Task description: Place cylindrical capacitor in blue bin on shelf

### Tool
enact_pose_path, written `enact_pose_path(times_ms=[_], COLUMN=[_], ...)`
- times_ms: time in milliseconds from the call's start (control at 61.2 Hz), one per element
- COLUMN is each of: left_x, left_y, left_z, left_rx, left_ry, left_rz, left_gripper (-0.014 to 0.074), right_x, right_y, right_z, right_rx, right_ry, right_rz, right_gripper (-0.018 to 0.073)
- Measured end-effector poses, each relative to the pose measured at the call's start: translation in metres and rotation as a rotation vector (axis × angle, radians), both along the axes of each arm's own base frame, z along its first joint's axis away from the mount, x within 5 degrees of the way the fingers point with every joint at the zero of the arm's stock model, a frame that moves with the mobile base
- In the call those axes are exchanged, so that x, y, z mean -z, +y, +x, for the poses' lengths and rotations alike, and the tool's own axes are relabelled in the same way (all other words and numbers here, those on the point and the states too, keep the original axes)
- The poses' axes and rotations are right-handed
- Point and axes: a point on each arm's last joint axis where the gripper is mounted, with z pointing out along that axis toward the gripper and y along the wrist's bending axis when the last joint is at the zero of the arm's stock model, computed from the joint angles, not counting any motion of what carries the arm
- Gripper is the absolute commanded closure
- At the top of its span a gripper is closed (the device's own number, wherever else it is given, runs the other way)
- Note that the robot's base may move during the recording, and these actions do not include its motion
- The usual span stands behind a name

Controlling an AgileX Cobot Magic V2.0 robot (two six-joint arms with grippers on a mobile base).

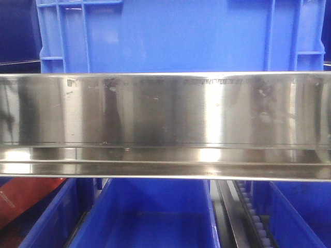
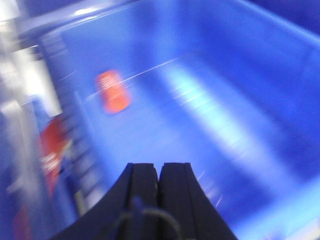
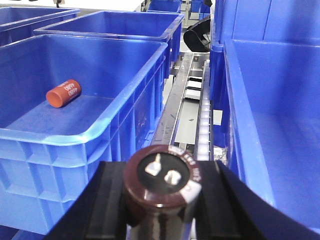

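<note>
The orange cylindrical capacitor (image 3: 63,93) with white lettering lies on its side on the floor of a blue bin (image 3: 75,165), towards its far left. In the blurred left wrist view the same orange capacitor (image 2: 113,91) lies inside the bin (image 2: 210,130), ahead and left of my left gripper (image 2: 159,167). That gripper is shut, with nothing between its black fingers. My right gripper (image 3: 163,170) is shut on a dark brown capacitor (image 3: 162,177) with two metal terminals on top, beside the bin's near right corner. The shelf's steel rail (image 1: 165,111) fills the front view.
A large blue crate (image 1: 176,36) stands above the rail and more blue bins (image 1: 150,217) sit below it. A roller track (image 3: 204,115) runs between the left bin and another blue bin (image 3: 270,125). Something red (image 1: 13,204) shows at lower left.
</note>
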Motion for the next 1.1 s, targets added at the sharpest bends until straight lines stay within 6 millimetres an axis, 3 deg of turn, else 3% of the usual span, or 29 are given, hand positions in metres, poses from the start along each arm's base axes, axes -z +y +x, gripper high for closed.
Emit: enact_pose_path(times_ms=[311, 490, 654, 850, 964, 1095], left_x=[0.042, 0.071, 0.089, 0.095, 0.095, 0.095], left_y=[0.055, 0.078, 0.091, 0.095, 0.095, 0.094], left_z=[-0.085, -0.13, -0.154, -0.163, -0.163, -0.163], left_rx=[-0.066, -0.065, -0.062, -0.061, -0.058, -0.051], left_ry=[-0.079, -0.168, -0.215, -0.236, -0.233, -0.224], left_rz=[-0.11, -0.172, -0.2, -0.213, -0.22, -0.237], left_gripper=[0.0707, 0.0707, 0.0707, 0.0707, 0.0707, 0.0707], right_x=[-0.008, -0.034, -0.068, -0.102, -0.104, -0.093], right_y=[0.0, 0.005, 0.021, 0.066, 0.1, 0.136], right_z=[0.005, 0.025, 0.052, 0.109, 0.141, 0.178], right_rx=[0.002, -0.034, -0.134, -0.303, -0.394, -0.472], right_ry=[-0.012, -0.029, -0.066, -0.038, 0.022, 0.118], right_rz=[0.002, -0.012, -0.037, -0.057, -0.08, -0.116], right_gripper=[0.0721, 0.0721, 0.0721, 0.0721, 0.0721, 0.0721])
